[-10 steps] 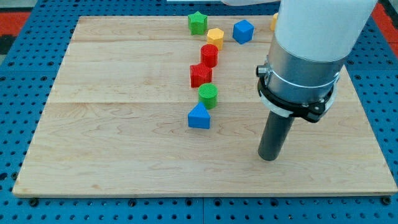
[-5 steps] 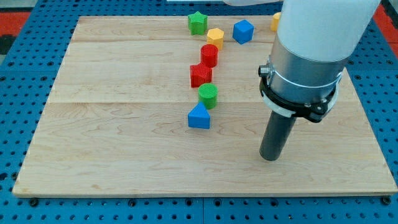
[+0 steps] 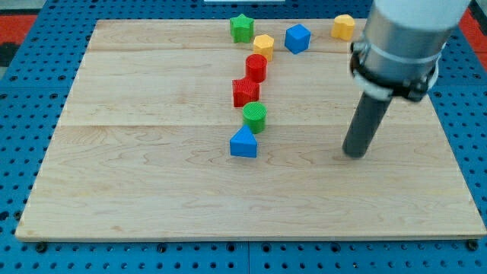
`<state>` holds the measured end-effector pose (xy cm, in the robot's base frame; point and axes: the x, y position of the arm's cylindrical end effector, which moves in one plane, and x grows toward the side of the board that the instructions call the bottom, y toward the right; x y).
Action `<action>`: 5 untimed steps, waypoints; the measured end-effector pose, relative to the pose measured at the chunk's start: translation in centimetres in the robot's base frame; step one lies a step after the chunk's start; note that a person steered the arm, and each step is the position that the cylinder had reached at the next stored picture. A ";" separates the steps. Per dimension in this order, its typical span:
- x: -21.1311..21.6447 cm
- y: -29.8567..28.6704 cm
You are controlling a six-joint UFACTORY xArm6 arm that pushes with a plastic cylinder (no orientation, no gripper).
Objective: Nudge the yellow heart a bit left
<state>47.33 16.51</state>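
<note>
A yellow block (image 3: pixel 344 27), probably the heart though its shape is hard to make out, lies near the board's top edge at the view's upper right. My tip (image 3: pixel 354 154) rests on the board well below it and slightly to its right, touching no block. A second yellow block (image 3: pixel 263 46), which looks six-sided, lies left of the blue cube (image 3: pixel 297 38).
A green star (image 3: pixel 242 28) sits at the top centre. Below it runs a column: red cylinder (image 3: pixel 256 67), red angular block (image 3: pixel 245 91), green cylinder (image 3: pixel 255 117), blue triangle (image 3: pixel 243 143). The wooden board (image 3: pixel 137 175) lies on a blue pegboard.
My tip has moved up the view and a little to the right. The arm no longer hides the yellow block at the upper right. No block has moved.
</note>
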 end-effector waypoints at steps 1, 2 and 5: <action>-8.1 1.7; -14.7 3.2; -18.3 13.1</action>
<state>29.03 29.57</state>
